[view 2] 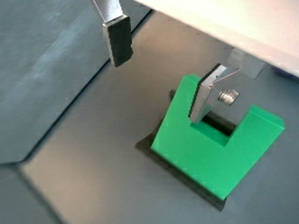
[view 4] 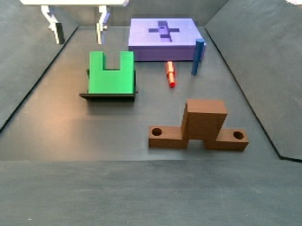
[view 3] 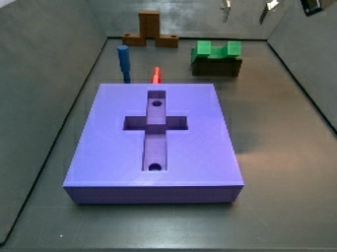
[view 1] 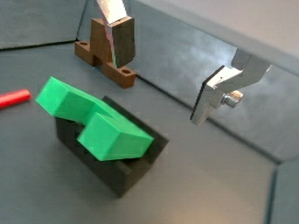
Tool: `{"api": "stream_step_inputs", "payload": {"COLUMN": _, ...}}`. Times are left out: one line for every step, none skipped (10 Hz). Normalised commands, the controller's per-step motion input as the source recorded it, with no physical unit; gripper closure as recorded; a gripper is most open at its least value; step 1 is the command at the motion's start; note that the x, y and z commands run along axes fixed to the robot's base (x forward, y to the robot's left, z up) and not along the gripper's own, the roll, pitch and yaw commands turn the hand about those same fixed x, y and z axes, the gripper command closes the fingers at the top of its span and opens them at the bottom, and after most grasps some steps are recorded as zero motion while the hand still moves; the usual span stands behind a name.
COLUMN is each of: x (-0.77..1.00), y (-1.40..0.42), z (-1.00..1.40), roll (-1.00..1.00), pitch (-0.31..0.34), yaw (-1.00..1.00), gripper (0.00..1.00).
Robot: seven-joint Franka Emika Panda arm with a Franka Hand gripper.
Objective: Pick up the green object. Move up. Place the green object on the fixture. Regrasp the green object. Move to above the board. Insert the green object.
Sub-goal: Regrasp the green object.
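Note:
The green object [view 1: 93, 118] is a U-shaped piece resting tilted on the dark fixture [view 1: 117, 175]. In a wrist view its notch shows [view 2: 216, 144], above the fixture's edge [view 2: 176, 171]. In both side views it sits on the fixture [view 3: 218, 67] [view 4: 106, 94], as a green block [view 3: 215, 49] [view 4: 111, 73]. My gripper [view 1: 163, 70] [view 2: 163, 66] is open and empty, raised above and beside the green object, not touching it. It shows high up in both side views [view 3: 250, 8] [view 4: 77, 26]. The purple board [view 3: 158, 138] [view 4: 165, 35] lies apart from the fixture.
A brown inverted-T-shaped piece [view 1: 105, 61] [view 4: 203, 125] [view 3: 152, 30] stands on the floor. A blue upright peg [view 3: 126, 64] [view 4: 199, 55] and a red peg [view 3: 156, 75] [view 4: 171, 72] [view 1: 12, 99] are beside the board. Grey walls enclose the floor.

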Motion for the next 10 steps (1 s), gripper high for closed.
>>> {"api": "stream_step_inputs", "payload": {"x": 0.25, "y": -0.17, "z": 0.00, "roll": 1.00, "pitch": -0.346, "yaw": 0.19, "gripper": 0.00}}
{"api": "stream_step_inputs", "payload": {"x": 0.17, "y": -0.18, "z": 0.00, "roll": 1.00, "pitch": -0.451, "yaw": 0.00, "gripper": 0.00}}
{"api": "stream_step_inputs", "payload": {"x": 0.00, "y": -0.17, "z": 0.00, "roll": 1.00, "pitch": -0.574, "yaw": 0.00, "gripper": 0.00}}
{"api": "stream_step_inputs", "payload": {"x": -0.25, "y": -0.15, "z": -0.08, "roll": 1.00, "pitch": -0.471, "yaw": 0.00, "gripper": 0.00}}
{"api": "stream_step_inputs", "payload": {"x": -0.27, "y": -0.18, "z": -0.01, "roll": 1.00, "pitch": -0.069, "yaw": 0.00, "gripper": 0.00}}
{"api": "stream_step_inputs", "payload": {"x": -0.27, "y": -0.16, "z": -0.10, "roll": 0.71, "pitch": 0.000, "yaw": 0.08, "gripper": 0.00}}
{"api": "stream_step_inputs", "payload": {"x": -0.23, "y": 0.00, "z": -0.52, "roll": 0.07, "pitch": -0.103, "yaw": 0.15, "gripper": 0.00}}
{"api": "stream_step_inputs", "payload": {"x": -0.05, "y": 0.00, "z": -0.40, "roll": 0.02, "pitch": 0.000, "yaw": 0.50, "gripper": 0.00}}
{"api": "stream_step_inputs", "payload": {"x": 0.03, "y": 0.00, "z": -0.31, "roll": 0.09, "pitch": 0.117, "yaw": 0.73, "gripper": 0.00}}
{"api": "stream_step_inputs", "payload": {"x": 0.08, "y": 0.00, "z": -0.17, "roll": 0.11, "pitch": 0.203, "yaw": 0.78, "gripper": 0.00}}
